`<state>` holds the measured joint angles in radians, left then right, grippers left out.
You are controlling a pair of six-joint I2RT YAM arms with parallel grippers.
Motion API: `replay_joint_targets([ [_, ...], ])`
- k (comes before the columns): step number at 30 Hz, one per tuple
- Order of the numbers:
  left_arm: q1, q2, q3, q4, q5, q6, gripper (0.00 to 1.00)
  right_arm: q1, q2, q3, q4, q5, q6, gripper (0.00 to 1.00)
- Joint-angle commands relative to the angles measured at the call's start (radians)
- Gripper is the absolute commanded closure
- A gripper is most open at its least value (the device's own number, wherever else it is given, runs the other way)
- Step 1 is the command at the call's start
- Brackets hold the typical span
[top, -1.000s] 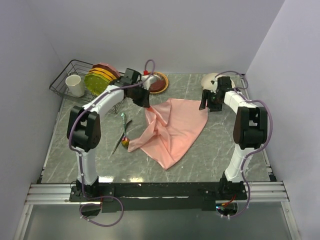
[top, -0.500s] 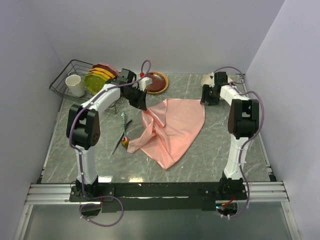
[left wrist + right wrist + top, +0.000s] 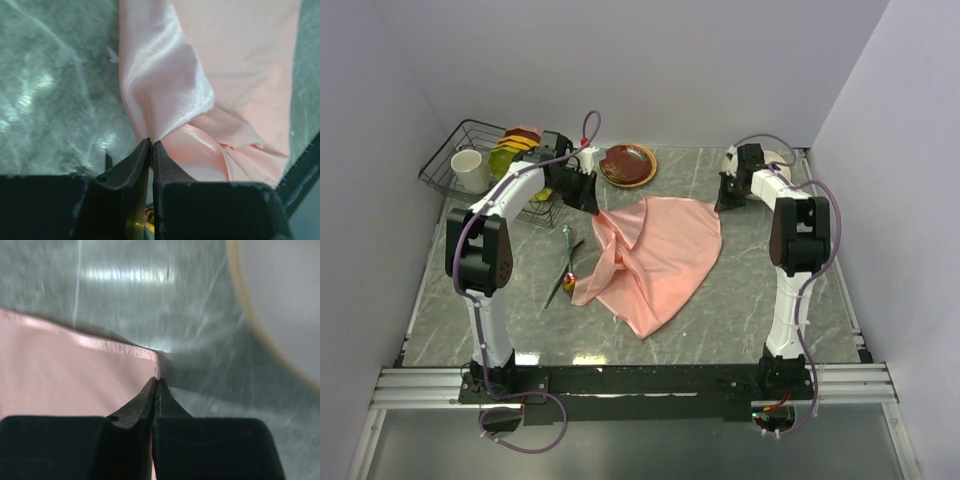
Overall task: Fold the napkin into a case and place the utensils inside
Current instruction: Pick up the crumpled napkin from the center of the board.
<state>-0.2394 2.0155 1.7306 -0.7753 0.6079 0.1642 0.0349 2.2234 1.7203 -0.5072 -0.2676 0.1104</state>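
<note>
The salmon-pink napkin (image 3: pixel 655 255) lies spread and creased on the marble table, not folded into a case. My left gripper (image 3: pixel 592 205) is shut on a raised fold at the napkin's back left; in the left wrist view its gripper (image 3: pixel 151 142) pinches the napkin (image 3: pixel 210 75). My right gripper (image 3: pixel 722 200) sits at the back right corner. In the right wrist view that gripper (image 3: pixel 156 381) is shut on the very tip of the napkin (image 3: pixel 60 375). The utensils (image 3: pixel 566 262) lie crossed left of the cloth, the gold spoon head (image 3: pixel 570 284) touching its edge.
A black wire rack (image 3: pixel 448 152) at the back left holds a white cup (image 3: pixel 470 170) and coloured plates (image 3: pixel 512 155). A brown plate (image 3: pixel 627 163) sits behind the napkin. A white plate (image 3: pixel 782 158) lies behind the right arm, and shows as the white plate (image 3: pixel 285 300) in the right wrist view.
My right gripper moved back to the napkin's far right corner and shut on it. The left gripper drew its fold left, and the cloth shifted left.
</note>
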Motion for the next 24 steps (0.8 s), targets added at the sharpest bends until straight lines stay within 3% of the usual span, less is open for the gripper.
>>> replay_joint_targets([
  [1, -0.011, -0.047, 0.021, -0.067, 0.127, 0.035, 0.87, -0.024, -0.273, -0.179, 0.002, -0.068, -0.009, 1.00],
  [8, -0.057, -0.251, -0.147, -0.205, 0.305, 0.135, 0.93, -0.142, -0.710, -0.467, -0.051, -0.128, -0.073, 1.00],
  [13, -0.181, -0.400, -0.197, -0.309, 0.374, 0.195, 0.94, -0.214, -0.954, -0.570, -0.171, -0.145, -0.149, 1.00],
  [15, -0.201, -0.426, -0.192, -0.296, 0.436, 0.125, 0.95, -0.217, -1.007, -0.580, -0.206, -0.142, -0.179, 1.00],
  [18, -0.152, -0.390, -0.140, -0.233, 0.555, -0.009, 0.97, -0.217, -1.077, -0.576, -0.217, -0.140, -0.179, 1.00],
  [22, -0.023, -0.263, -0.040, -0.053, 0.567, -0.212, 0.96, -0.213, -1.046, -0.541, -0.174, -0.134, -0.126, 1.00],
  [24, 0.037, -0.146, 0.016, 0.033, 0.415, -0.245, 0.79, -0.207, -1.004, -0.513, -0.146, -0.131, -0.082, 1.00],
])
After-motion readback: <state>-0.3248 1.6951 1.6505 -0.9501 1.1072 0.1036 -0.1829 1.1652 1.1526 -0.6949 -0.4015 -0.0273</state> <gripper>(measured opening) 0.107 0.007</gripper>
